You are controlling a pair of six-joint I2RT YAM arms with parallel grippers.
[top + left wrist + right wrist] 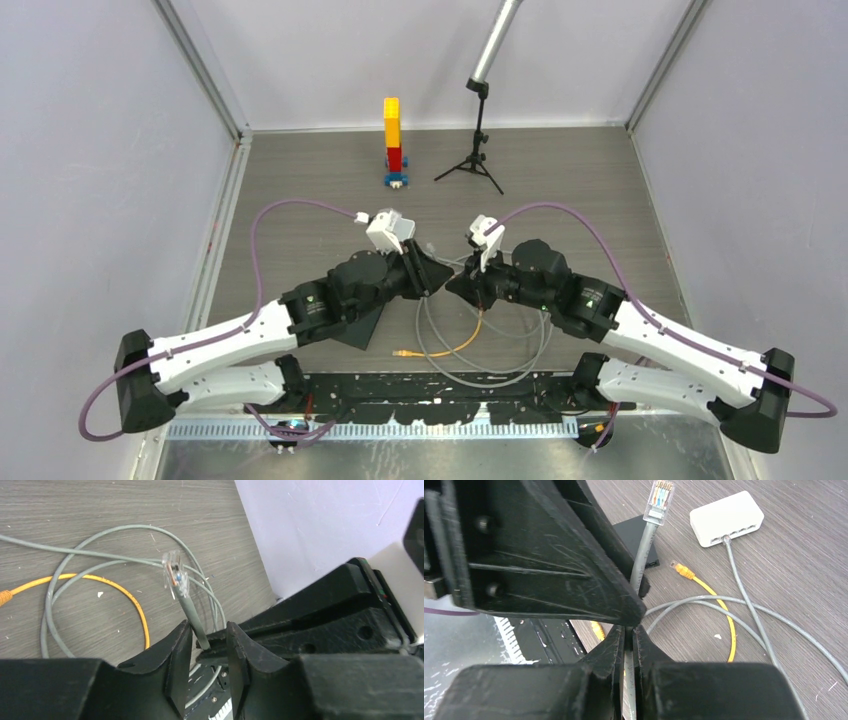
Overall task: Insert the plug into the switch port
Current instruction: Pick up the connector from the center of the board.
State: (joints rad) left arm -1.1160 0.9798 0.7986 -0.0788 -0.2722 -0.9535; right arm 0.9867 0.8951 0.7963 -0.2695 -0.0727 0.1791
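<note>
The clear plug on a grey cable stands up above my right gripper, which is shut on the cable just below it. It also shows in the left wrist view. My left gripper is open, with a finger on each side of the cable and of the right gripper's tips. The two grippers meet mid-table, left and right. The white switch box lies flat on the table beyond the plug. Its row of ports faces my right wrist camera. One grey cable sits in a port. The box is hidden in the top view.
A loose orange cable with its plug lies near the switch, also in the top view. Grey cable loops lie on the table. A black flat box is beside the switch. A brick tower and a small tripod stand at the back.
</note>
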